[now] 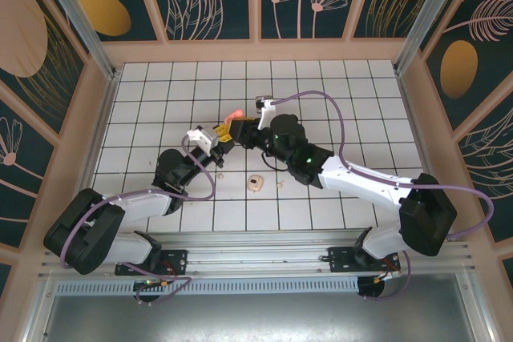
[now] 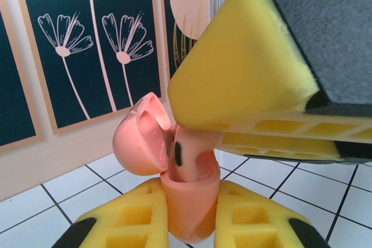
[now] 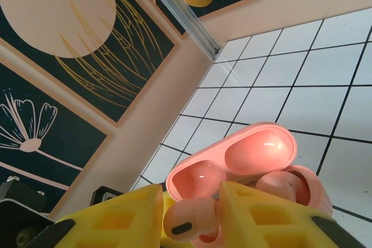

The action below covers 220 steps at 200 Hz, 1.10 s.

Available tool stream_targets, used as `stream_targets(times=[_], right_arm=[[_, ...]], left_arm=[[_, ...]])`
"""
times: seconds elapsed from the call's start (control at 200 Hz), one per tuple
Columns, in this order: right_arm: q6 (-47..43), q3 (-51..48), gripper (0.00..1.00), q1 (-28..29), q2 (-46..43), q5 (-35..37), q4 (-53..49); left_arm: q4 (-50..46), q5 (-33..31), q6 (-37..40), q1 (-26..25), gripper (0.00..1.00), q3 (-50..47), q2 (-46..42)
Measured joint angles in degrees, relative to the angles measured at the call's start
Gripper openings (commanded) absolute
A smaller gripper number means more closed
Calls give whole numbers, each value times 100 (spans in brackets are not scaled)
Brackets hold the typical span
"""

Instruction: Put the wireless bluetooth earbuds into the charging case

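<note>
In the left jaws, bottom centre of the left wrist view: clamped tight on the lower shell of the salmon-pink charging case [image 2: 189, 213], upright, with its lid [image 2: 142, 137] flung open to the left.

In the right jaws, bottom centre of the right wrist view: letting go of a pink earbud [image 3: 187, 223], dark-tipped stem foremost, right over the open case. Seen from the left wrist as partly down in its well, under the yellow pad [image 2: 232, 68] slanting in from the upper right. Judged mid-insertion.

To seat it well:
- Keep the case clamped and unmoving.
- Press straight down along the well, not sideways toward the hinge.
- Only once flush, lift clear without brushing the lid.

No telling from here of the stem's squareness to its socket, so go gently.

Further out, in the middle of the top view, just below the two wrists: a cream case [image 1: 255, 183] and a tiny cream bud [image 1: 279, 184] just beside it on the white-tiled worktop [image 1: 160, 94] — waiting their turn, by the look of it.
</note>
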Motion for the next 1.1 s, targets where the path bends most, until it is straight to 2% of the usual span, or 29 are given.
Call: stream_targets(times=[0.225, 0.551, 0.886, 1.101], right_arm=[[-2, 94, 35, 0, 0, 92, -219], [-76, 293, 46, 0, -2, 129, -501], [-356, 396, 46, -129, -420, -76, -1215], [-472, 684, 65, -188, -431, -70, -2028]], left_arm=[[-70, 11, 2, 0, 6, 0, -48], [-120, -2, 46, 0, 6, 0, -118], [-166, 199, 68, 0, 6, 0, -280], [-162, 302, 83, 0, 6, 2, -302]])
